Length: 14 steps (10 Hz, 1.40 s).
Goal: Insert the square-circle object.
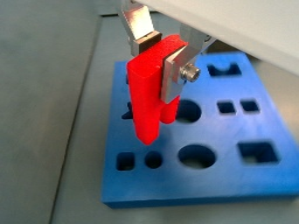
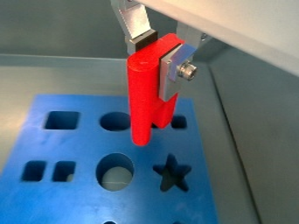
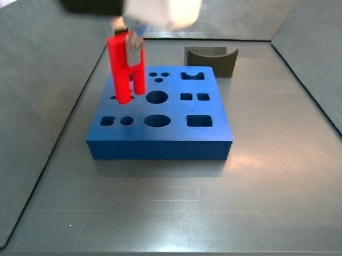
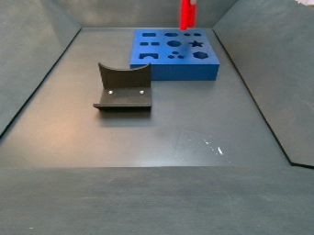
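Note:
The square-circle object (image 1: 152, 92) is a bright red piece with two long parallel pegs. It also shows in the other wrist view (image 2: 149, 87) and in both side views (image 3: 124, 68) (image 4: 186, 13). My gripper (image 1: 163, 59) (image 2: 162, 58) is shut on its top and holds it upright, pegs down. The blue block (image 1: 222, 166) (image 2: 70, 144) (image 3: 167, 130) (image 4: 185, 60) with several shaped holes lies below. The peg tips hang over its far left part in a side view, well above the surface.
A dark olive curved block (image 3: 211, 60) (image 4: 123, 87) stands on the grey floor beyond the blue block. Grey walls enclose the floor on all sides.

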{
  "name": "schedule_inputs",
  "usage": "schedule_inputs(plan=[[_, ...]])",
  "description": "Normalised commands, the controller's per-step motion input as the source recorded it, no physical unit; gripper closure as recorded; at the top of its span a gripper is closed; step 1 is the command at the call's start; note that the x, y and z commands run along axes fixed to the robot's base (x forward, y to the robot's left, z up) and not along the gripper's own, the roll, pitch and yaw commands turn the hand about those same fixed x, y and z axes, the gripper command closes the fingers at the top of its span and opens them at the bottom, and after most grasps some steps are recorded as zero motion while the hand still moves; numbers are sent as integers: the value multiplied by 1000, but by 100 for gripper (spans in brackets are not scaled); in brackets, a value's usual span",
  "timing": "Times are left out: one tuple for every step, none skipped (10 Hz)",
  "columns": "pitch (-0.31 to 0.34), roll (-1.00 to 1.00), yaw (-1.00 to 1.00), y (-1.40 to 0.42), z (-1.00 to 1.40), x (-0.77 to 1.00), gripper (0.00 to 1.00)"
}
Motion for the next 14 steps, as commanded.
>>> schedule_inputs(plan=[[37,-19,-1000,0,-291,-23,100],[30,-17,-1000,0,-197,0,100],[17,-27,-1000,0,-186,0,100],[0,-50,-1000,0,-134,0,100],[0,-59,-1000,0,-123,0,100],[0,-104,-1000,-6,-100,0,100],[-27,-240,-849,-43,-189,-43,100],[-133,-323,-549,-171,-186,-369,100],[-143,-371,-383,-243,-177,-426,100],[-140,-386,-277,-229,-171,-394,100],[-139,-374,-231,-214,-151,-429,100],[-119,-339,-231,-111,-289,-463,100],[-91,-223,-414,-74,-437,-409,100],[0,-179,-709,-26,-520,-14,100]])
